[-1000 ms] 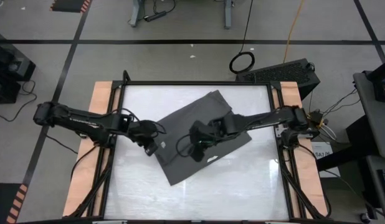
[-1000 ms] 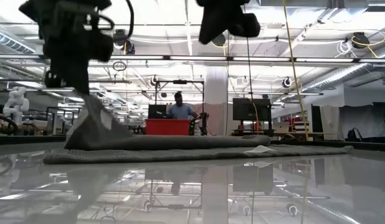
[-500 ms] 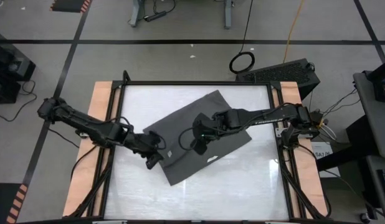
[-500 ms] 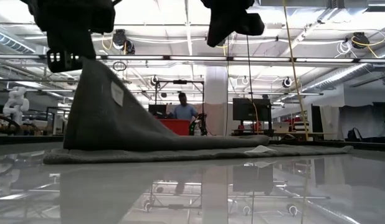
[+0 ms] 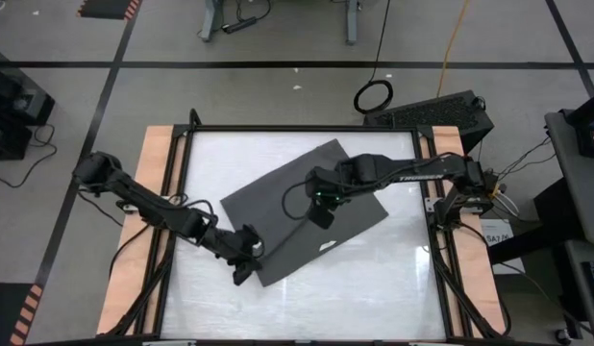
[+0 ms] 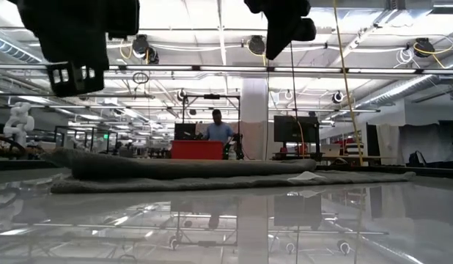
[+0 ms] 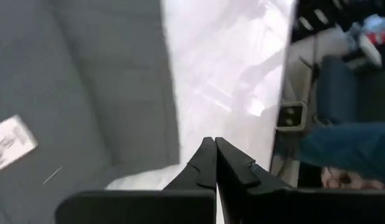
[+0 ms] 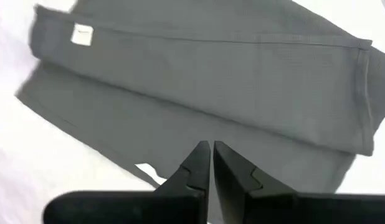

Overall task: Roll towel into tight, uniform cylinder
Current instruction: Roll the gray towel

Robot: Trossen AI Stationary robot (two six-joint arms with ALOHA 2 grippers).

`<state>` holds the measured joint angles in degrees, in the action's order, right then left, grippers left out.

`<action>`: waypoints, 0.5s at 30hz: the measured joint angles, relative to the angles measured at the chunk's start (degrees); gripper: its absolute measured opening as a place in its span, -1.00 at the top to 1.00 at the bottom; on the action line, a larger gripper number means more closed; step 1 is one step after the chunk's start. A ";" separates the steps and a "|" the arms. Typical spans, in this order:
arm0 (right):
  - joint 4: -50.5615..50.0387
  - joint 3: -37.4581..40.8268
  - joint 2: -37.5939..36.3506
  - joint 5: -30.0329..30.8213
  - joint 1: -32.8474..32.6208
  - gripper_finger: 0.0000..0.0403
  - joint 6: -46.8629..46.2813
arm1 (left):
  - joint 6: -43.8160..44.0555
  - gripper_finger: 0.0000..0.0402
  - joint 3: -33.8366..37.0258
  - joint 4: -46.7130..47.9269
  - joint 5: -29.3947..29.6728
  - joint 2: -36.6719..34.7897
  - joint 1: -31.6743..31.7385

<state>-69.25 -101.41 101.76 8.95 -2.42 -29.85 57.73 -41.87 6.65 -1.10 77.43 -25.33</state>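
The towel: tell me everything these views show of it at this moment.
The towel is a plain charcoal-grey cloth with a fine ribbed weave, lying flat and askew on the glossy white table, folded into layers, not rolled. A small white tag sits on its upper layer, and a white scrap pokes out at one edge. The left gripper hovers by its near corner, the right gripper above its middle; neither holds it.

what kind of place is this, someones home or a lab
Most likely a robotics lab or workshop hall, not a home: a framed test table, ceiling rails with strip lights, and a person at a red cabinet behind.
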 joint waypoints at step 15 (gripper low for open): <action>-3.00 0.02 -0.84 -4.63 2.23 0.93 10.72 | 28.81 -0.05 0.77 22.54 2.85 -1.66 1.38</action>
<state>-72.25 -101.38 100.92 4.32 -0.18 -19.13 86.54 -41.10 29.20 1.76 75.78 -23.95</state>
